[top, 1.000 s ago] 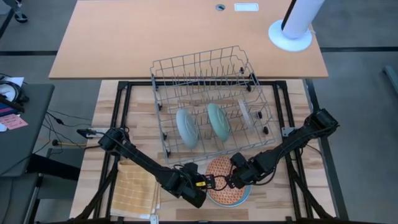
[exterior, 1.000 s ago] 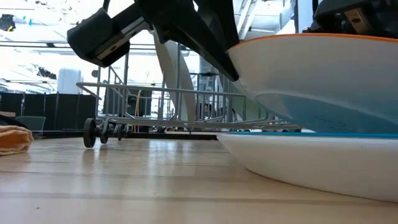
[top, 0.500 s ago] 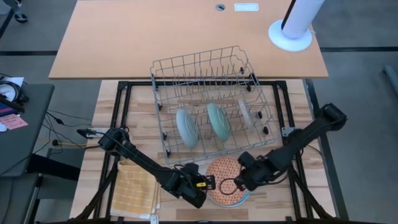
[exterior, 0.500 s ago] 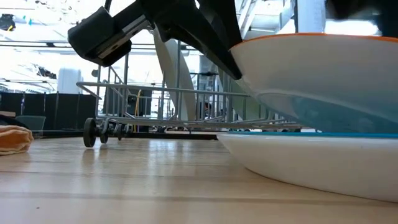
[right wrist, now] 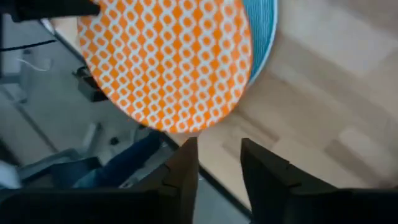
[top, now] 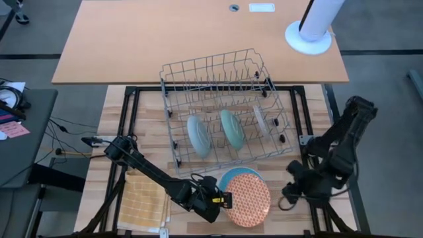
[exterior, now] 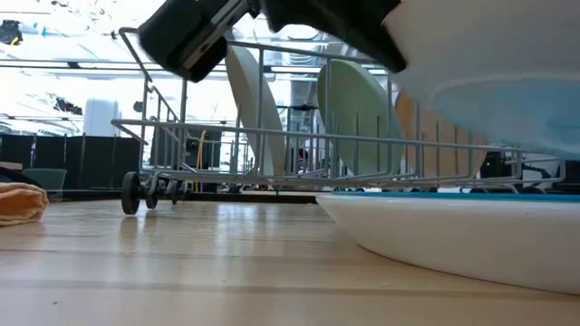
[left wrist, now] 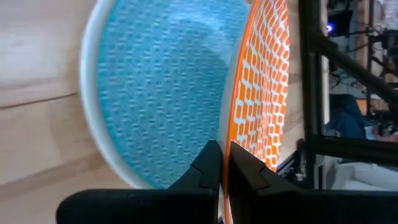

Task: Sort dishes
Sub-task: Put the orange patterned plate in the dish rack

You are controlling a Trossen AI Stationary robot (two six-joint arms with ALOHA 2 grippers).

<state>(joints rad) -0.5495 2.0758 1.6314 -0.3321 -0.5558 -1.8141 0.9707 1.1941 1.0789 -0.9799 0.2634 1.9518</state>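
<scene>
Wooden tabletop (top: pixel 112 132): left gripper (top: pixel 223 199) is pinching the orange-patterned plate (top: pixel 248 199) off the teal plate (top: pixel 232 176); right gripper (top: pixel 291 193) is empty w/ fingers apart. Next, prob. racking it upright in the wire rack (top: pixel 225 109).

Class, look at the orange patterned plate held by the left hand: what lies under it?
Under the raised orange patterned plate sits a blue patterned plate on the table. The orange plate covers most of it from above; nothing shows beneath that.

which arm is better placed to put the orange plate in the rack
Left. Its end effector is shut on the rim of the orange plate, lifted above the blue plate. The right end effector is open and empty, off to the side, apart from it. The rack has free slots.
</scene>
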